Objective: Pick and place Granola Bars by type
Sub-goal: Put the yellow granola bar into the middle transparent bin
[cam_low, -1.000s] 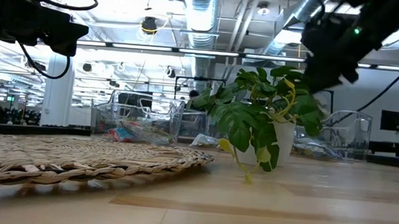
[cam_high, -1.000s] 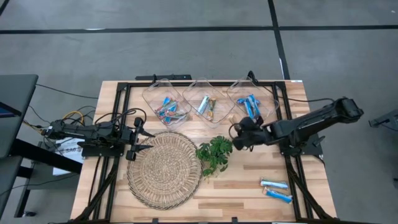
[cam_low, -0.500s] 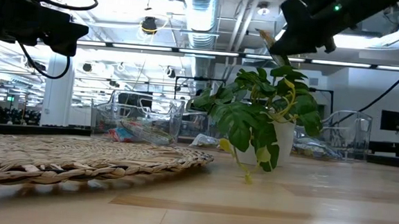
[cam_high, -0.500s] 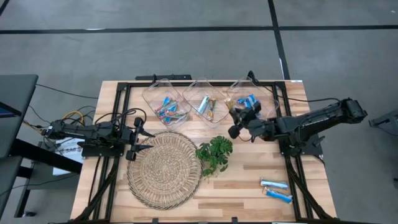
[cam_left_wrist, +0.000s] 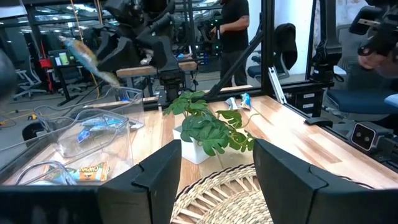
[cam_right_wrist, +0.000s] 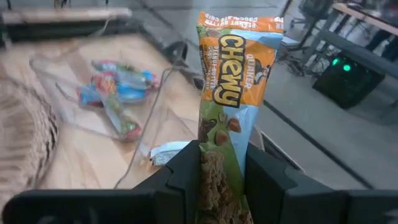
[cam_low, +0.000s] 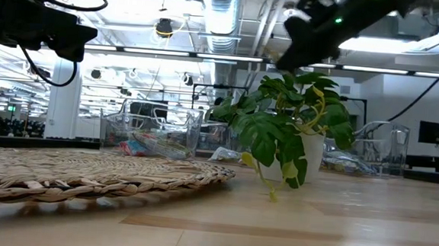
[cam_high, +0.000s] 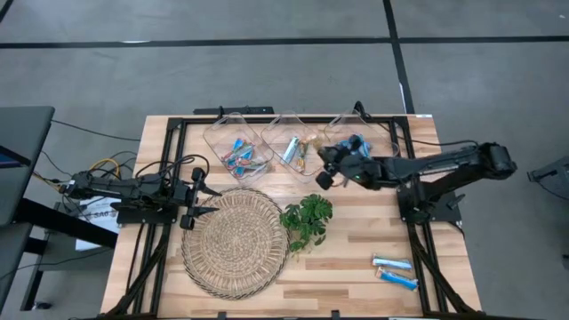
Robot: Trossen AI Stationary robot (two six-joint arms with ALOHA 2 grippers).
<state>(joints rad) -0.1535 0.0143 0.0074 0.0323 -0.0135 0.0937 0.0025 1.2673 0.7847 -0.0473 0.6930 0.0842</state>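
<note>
My right gripper [cam_high: 322,166] hangs above the table beside the middle clear bin [cam_high: 293,149], shut on a multicoloured granola bar [cam_right_wrist: 233,93] with an orange, green and blue wrapper. The left wrist view shows that bar [cam_left_wrist: 90,59] in the air over the bins. Blue bars and several multicoloured bars lie in the left bin [cam_high: 237,153]. Other bars lie in the middle bin, and blue bars in the right bin [cam_high: 357,147]. Two blue bars [cam_high: 395,270] rest flat on the wood near the front right. My left gripper [cam_left_wrist: 214,180] waits open at the table's left. My right gripper pinches one end of the bar [cam_right_wrist: 219,163] between its two fingers, on the wrapper's side edges. The fingers come from the table's right, slanting a little down. The bar sticks out lengthwise past the fingertips, lifted clear of the table and bins.
A potted green plant [cam_high: 307,220] stands mid-table, just in front of the right gripper. A round wicker mat [cam_high: 233,242] lies in front of the left gripper. Black frame rails [cam_high: 178,160] run along both sides of the table.
My right gripper has risen and gone toward the table's far edge, then toward its left, from beside the plant to beside the middle bin. It has rolled and tipped as it went. The bar has travelled with it, clear of everything.
</note>
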